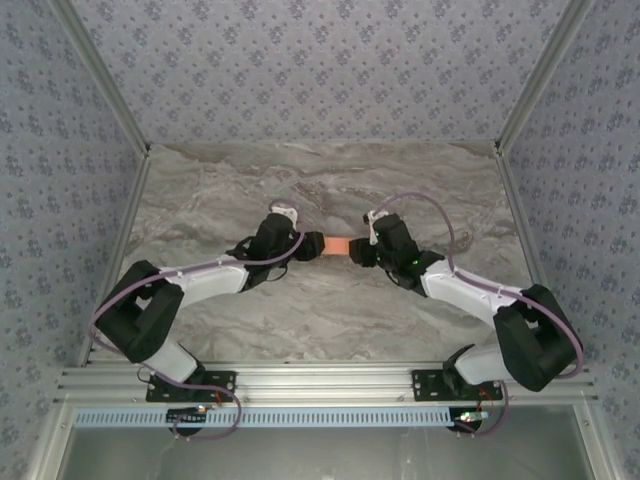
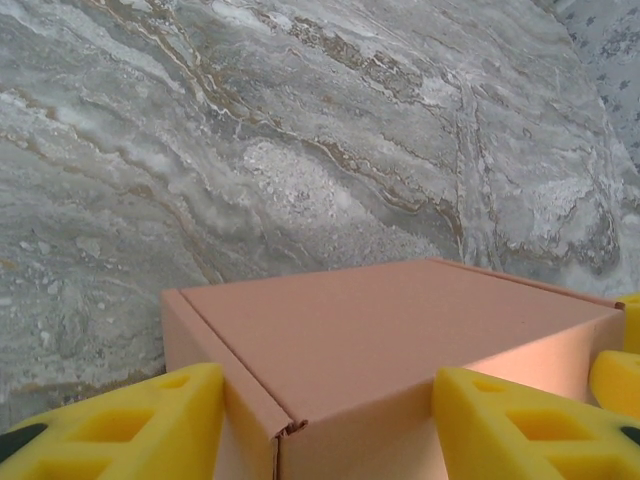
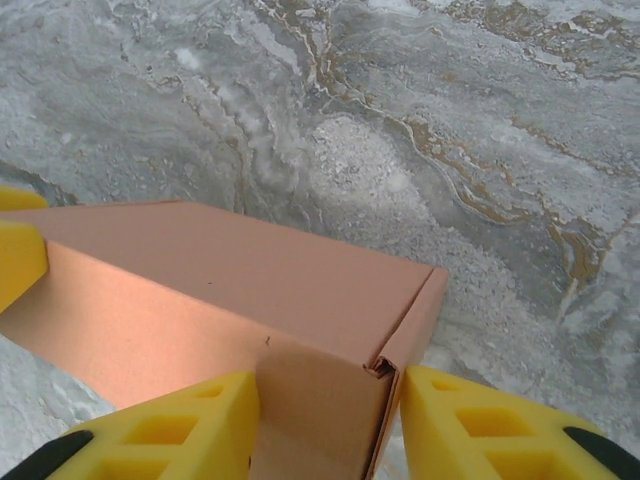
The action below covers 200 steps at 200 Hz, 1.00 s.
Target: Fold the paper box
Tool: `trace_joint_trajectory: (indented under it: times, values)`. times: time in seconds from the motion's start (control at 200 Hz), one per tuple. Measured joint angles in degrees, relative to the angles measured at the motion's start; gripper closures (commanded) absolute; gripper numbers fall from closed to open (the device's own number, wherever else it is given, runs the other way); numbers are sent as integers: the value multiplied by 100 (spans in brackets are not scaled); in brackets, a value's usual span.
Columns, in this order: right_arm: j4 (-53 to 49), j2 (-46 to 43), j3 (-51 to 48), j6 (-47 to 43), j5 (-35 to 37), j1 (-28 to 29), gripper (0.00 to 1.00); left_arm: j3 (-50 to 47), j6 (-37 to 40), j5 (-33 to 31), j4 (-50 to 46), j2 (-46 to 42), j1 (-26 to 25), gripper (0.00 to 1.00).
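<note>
The paper box (image 1: 339, 246) is a closed salmon-orange rectangular box in the middle of the marble table (image 1: 330, 310), between both grippers. My left gripper (image 1: 316, 246) is opening at its left end. In the left wrist view the yellow fingers (image 2: 130, 425) stand apart at the paper box (image 2: 390, 330), the left gripper (image 2: 330, 435) straddling a corner seam. My right gripper (image 1: 359, 250) is opening at the right end. In the right wrist view the paper box (image 3: 230, 290) sits between the right gripper (image 3: 328, 435) pads (image 3: 480, 430). I cannot tell whether the box touches the table.
Patterned walls (image 1: 320, 70) close in the table at the back and both sides, with metal posts at the corners. A metal rail (image 1: 320, 385) carrying both arm bases runs along the near edge. Bare marble (image 2: 250, 150) lies around the box.
</note>
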Motion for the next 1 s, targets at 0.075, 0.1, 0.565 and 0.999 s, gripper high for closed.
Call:
trace_joint_trajectory:
  times: [0.075, 0.1, 0.565, 0.999]
  values:
    - [2, -7, -157, -37, 87, 85, 55, -101, -2, -15, -7, 66, -114, 43]
    - [-2, -4, -221, -39, 103, 111, 55, -140, -11, -13, -13, 107, -153, 43]
    - [-181, -35, -785, -39, 186, 450, 44, -487, -186, 11, 70, 415, -356, 34]
    - [-1550, -1915, -149, -570, 1266, 472, 19, -608, 702, -1067, -942, -1440, -376, 21]
